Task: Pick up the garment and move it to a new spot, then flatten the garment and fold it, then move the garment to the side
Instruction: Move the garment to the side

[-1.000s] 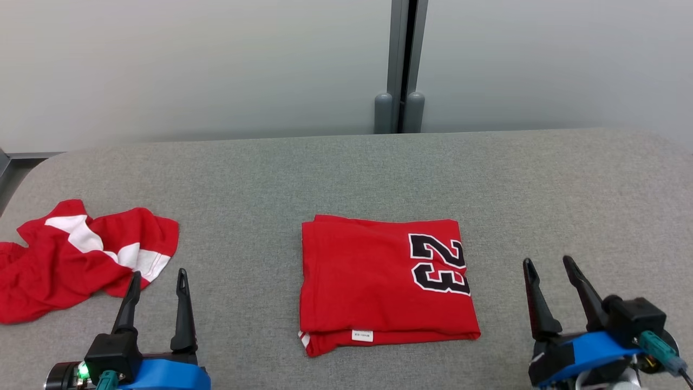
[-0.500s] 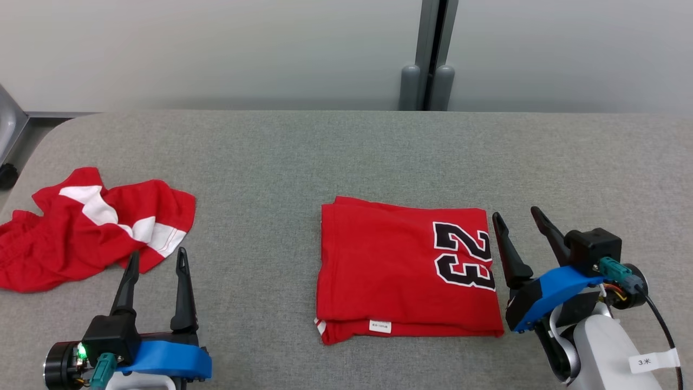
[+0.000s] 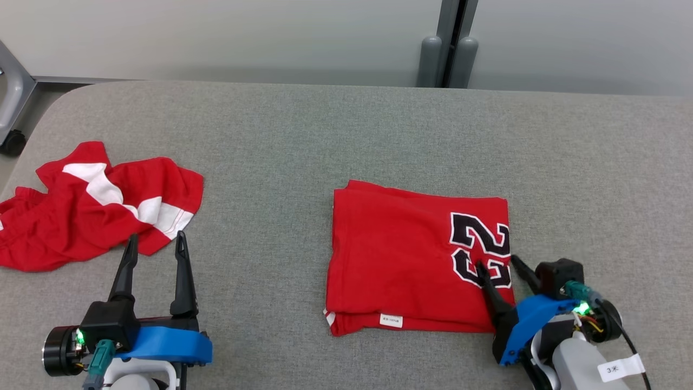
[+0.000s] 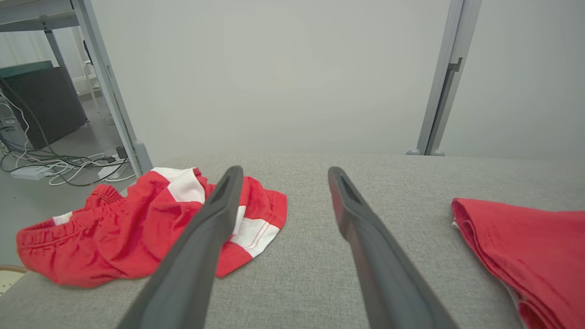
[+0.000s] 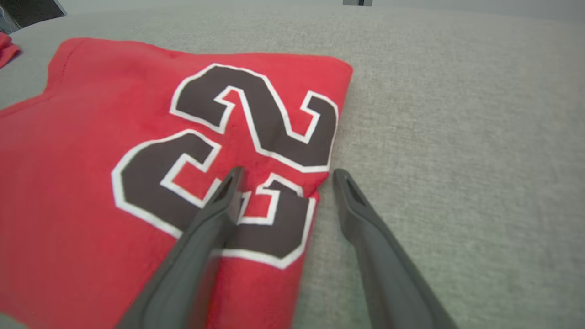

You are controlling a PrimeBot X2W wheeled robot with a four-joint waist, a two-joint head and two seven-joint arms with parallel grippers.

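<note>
Grey tabletop (image 3: 325, 124), right pincer (image 3: 496, 262) astride folded garment (image 3: 395, 254) edge

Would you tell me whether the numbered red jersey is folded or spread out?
Folded: the red jersey lies as a neat rectangle, with stacked layers showing along its near edge.
</note>
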